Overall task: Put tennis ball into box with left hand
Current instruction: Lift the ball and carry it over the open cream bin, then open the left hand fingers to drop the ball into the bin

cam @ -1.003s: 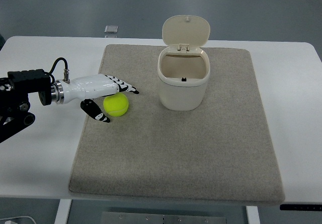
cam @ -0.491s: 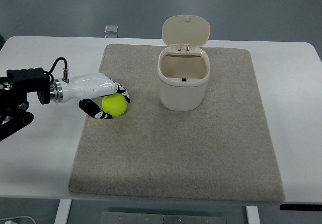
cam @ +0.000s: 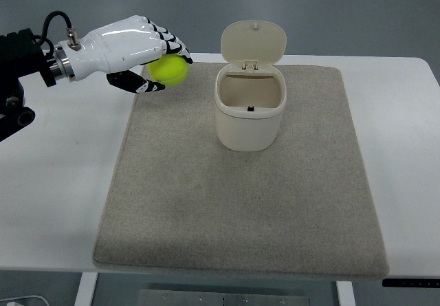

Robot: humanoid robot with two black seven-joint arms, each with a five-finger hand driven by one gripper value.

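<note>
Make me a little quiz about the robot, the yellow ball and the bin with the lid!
1. True or false: the left hand holds the tennis ball.
2. The box lid is: A open, B closed.
3. What does the box stand on?

Key: 1 true. 2 A: the lid is tipped up behind the opening. 3 The grey mat on the white table.

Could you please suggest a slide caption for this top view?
Left hand holds the tennis ball raised, left of the open-lidded box on the mat.
</note>
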